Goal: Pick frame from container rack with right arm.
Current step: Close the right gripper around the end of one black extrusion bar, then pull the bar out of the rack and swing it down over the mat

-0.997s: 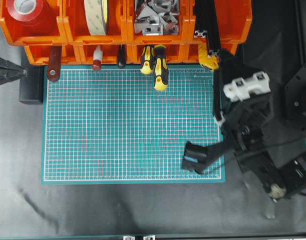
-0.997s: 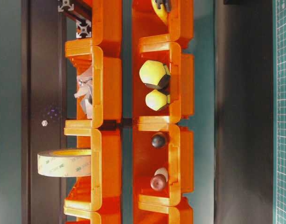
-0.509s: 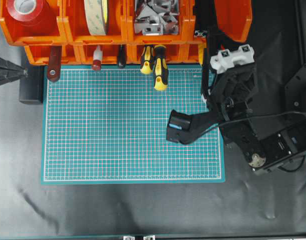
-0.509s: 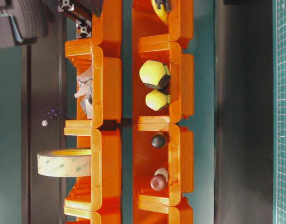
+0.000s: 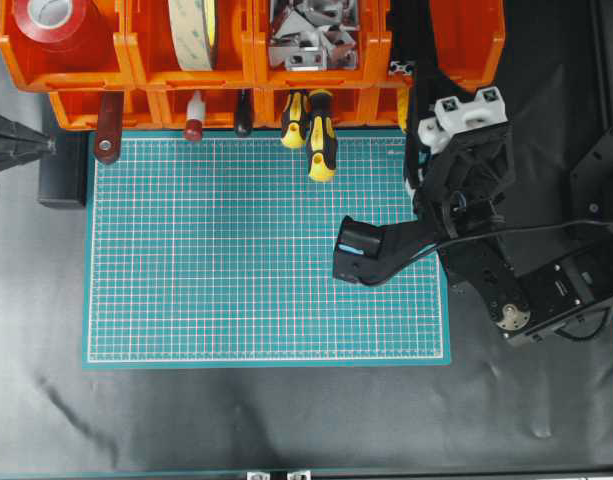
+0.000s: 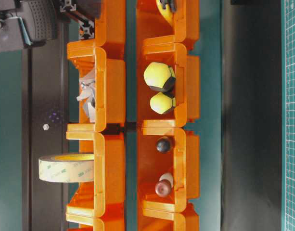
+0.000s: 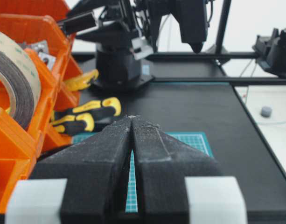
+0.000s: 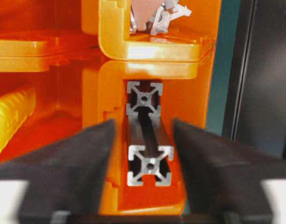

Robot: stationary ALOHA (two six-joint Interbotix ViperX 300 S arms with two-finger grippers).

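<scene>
Red tape [image 5: 49, 18]: upper left of overhead view, in far-left top bin of the container rack [image 5: 136, 65].
Container rack: orange bins, two tiers, across top of overhead view; wider than the green mat [image 5: 216, 270].
Tape roll [image 5: 194, 30]: on edge in 2nd top bin; left wrist view shows it at far left [image 7: 14, 84].
Left gripper [image 7: 132, 122]: bottom centre of left wrist view, black fingers [image 7: 101, 158] pressed together, nothing btwn them; level, pointing toward the far arm.
Metal brackets [image 5: 308, 35]: silvery heap in 3rd top bin, top centre.
Screwdrivers [image 5: 314, 128]: two yellow/black handles sticking out of lower tier onto mat's top edge.
Frame [image 8: 148, 135]: two black slotted bars w/ silvery cut ends, stacked, in rightmost top bin; overhead view shows only an end [image 5: 401, 68] at bin front, upper right.
Right gripper [image 8: 145, 140]: jaws spread, one finger [image 8: 73, 163] each side of the frame ends, gap visible both sides, not pinching; lower frame end sits just btwn the tips.
Right arm [image 5: 466, 200]: right side of overhead view, white blocks right at bin front, camera box [image 5: 356, 250] hanging over the mat.
</scene>
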